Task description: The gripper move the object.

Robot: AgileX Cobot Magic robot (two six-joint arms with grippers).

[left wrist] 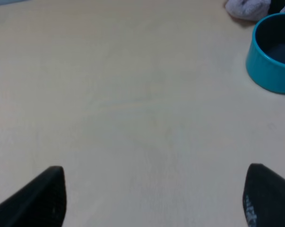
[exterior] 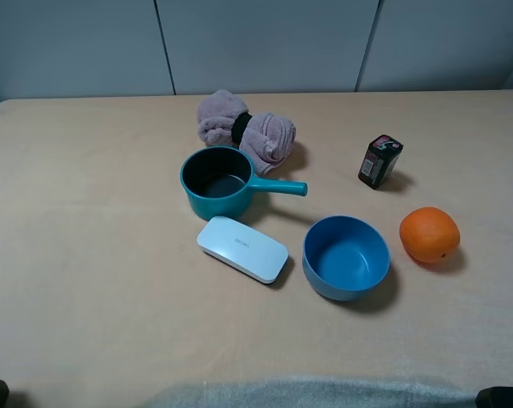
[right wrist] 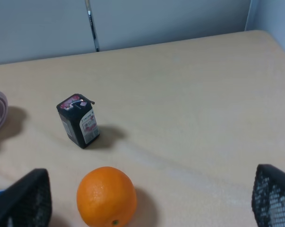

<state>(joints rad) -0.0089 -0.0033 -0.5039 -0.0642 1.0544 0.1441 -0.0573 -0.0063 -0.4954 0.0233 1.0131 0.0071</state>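
Both grippers, left gripper (left wrist: 154,198) and right gripper (right wrist: 151,198), stand spread wide, grasping nothing; the blue bowl (exterior: 346,257) sits untouched just beside the orange (exterior: 429,234).

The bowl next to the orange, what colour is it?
Plain blue bowl; exterior high view.

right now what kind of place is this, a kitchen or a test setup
Probably a robot test bench, not a kitchen: a bare beige table against plain grey wall panels, with unrelated items set out apart from one another: a teal pot, a blue bowl, an orange and a small dark carton.
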